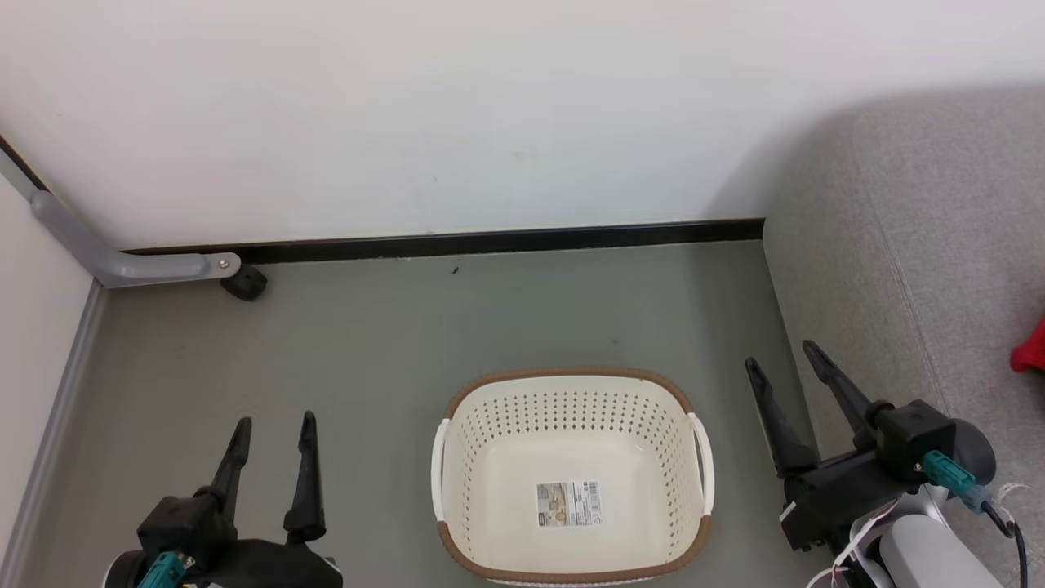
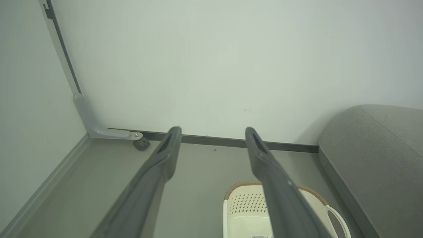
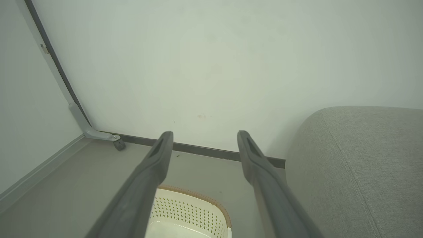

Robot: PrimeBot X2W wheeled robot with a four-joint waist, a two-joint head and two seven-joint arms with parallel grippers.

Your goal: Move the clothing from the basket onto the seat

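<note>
White wall meets grey-green floor at a dark baseboard, a black castor near the corner.

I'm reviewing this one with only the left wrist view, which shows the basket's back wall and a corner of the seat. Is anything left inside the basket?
Observer: No. In the head view the basket holds nothing but a barcode label on its floor.
Operator: Where is the clothing?
Observer: A bit of red clothing shows at the head view's right edge, on the grey seat.
Operator: And the right gripper?
Observer: The right gripper is open and holds nothing, between the basket and the seat.
</note>
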